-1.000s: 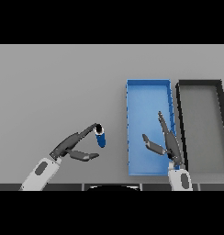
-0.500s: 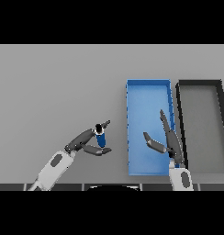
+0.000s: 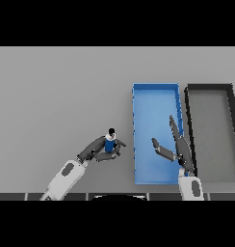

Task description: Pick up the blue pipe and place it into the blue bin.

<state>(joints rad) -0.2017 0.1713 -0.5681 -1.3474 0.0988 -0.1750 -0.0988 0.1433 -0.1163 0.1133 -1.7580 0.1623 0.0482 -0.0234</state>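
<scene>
The blue pipe [image 3: 110,143], short with a dark top end, stands in the grasp of my left hand [image 3: 101,149], whose fingers and thumb curl round it, just left of the blue bin [image 3: 155,92]. The bin is a long open tray lying right of centre. Over the bin's near right part hovers my right hand [image 3: 176,144], open, fingers straight and pointing away, thumb spread to the left.
A black bin [image 3: 210,88] of similar shape lies directly right of the blue one, their long sides nearly touching. Grey tabletop [image 3: 61,91] stretches to the left and far side.
My left hand has closed round the pipe and carried it rightward toward the blue bin's left wall. The right hand has stayed in place.
</scene>
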